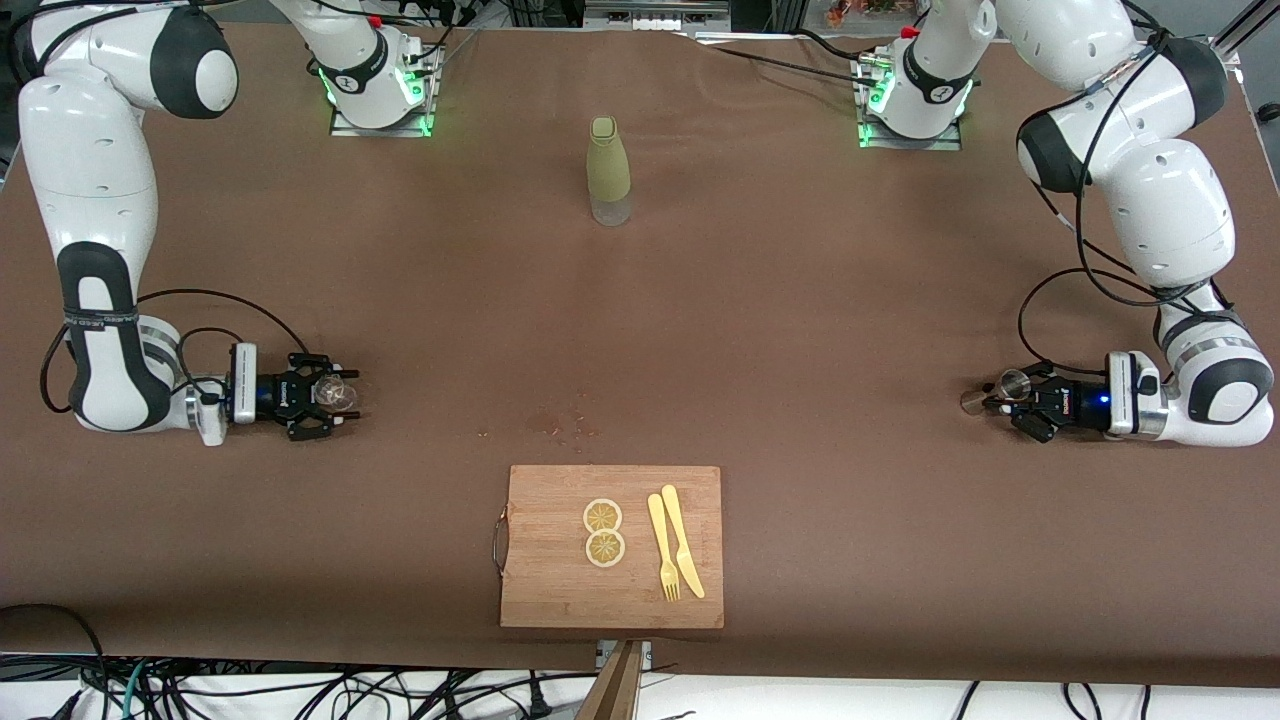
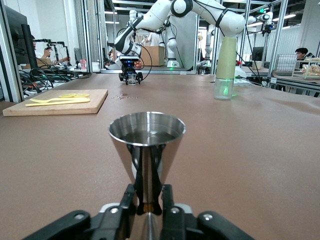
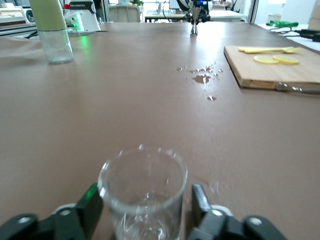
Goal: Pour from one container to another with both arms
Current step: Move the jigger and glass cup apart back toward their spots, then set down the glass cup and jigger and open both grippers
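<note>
Steel glints from my left end effector (image 1: 1003, 399), which sits low by the table edge at the left arm's end, pinching the jigger (image 1: 1003, 384) at its narrow waist; through the left wrist view the jigger (image 2: 147, 150) stands upright with its mouth open and what looks like a little liquid inside. My right end effector (image 1: 340, 395) is down by the edge at the right arm's end, its fingers (image 3: 90, 205) opening around the clear glass cup (image 1: 338, 392), which seems to hold only a few drops at its base (image 3: 142, 197). Both vessels are well apart, with the brown table (image 1: 800, 330) between them, the green bottle (image 1: 608, 170) toward the edge by the bases and the cutting board (image 1: 610, 545) at the camera-side edge. I reckon the risk lies in the meeting: the jigger's mouth is small, so a slight misalignment or a quick tilt of the cup would spill onto the table, where droplets (image 3: 202, 77) already lie near the board, and the smooth glass could slip or rotate in the grip as it tips
</note>
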Robot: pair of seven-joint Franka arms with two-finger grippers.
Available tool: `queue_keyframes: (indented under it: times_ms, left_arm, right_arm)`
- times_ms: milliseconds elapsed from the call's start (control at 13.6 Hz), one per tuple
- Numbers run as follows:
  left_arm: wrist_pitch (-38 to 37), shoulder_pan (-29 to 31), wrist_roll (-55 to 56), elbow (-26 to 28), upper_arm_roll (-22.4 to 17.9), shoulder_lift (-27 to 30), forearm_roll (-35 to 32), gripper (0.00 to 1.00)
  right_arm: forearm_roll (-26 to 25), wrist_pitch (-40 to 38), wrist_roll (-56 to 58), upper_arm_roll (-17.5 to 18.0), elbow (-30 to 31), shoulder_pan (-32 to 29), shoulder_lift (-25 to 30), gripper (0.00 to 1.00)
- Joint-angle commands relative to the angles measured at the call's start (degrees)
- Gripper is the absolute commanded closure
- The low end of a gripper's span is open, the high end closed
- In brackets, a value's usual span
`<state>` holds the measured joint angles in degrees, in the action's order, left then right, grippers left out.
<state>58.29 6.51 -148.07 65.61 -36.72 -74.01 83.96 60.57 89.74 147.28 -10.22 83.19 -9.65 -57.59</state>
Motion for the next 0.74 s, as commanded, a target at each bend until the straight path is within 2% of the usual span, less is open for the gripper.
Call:
queue_keyframes:
  times_ms: [0, 221, 442, 515, 663]
  left_arm:
    - [-1.34, 0.7, -4.42, -1.45, -1.16, -0.52, -0.99, 0.0]
    - [1.02, 0.7, -4.33, -1.81, -2.39, 2.1, -1.26, 0.0]
    - [7.25, 1.32, -4.33, -1.19, -2.39, 6.85, -1.52, 0.0]
    - [10.14, 1.4, -4.16, -1.1, -2.31, 9.47, -3.35, 0.0]
    - [16.64, 1.32, -2.06, -1.02, -1.78, 15.62, -12.28, 0.0]
  right_arm:
    - [1.3, -1.23, 0.47, -3.91, -0.48, -0.1, 0.37, 0.0]
    - [1.04, -7.37, -5.48, -10.85, -4.17, -0.02, 0.64, 0.0]
    - [0.6, -10.72, -15.22, -15.61, -7.34, -0.02, 2.39, 0.0]
    - [0.51, -11.25, -20.4, -16.4, -8.13, -0.02, 3.79, 0.0]
    - [-2.81, -11.17, -34.35, -16.06, -9.36, 0.24, 8.79, 0.0]
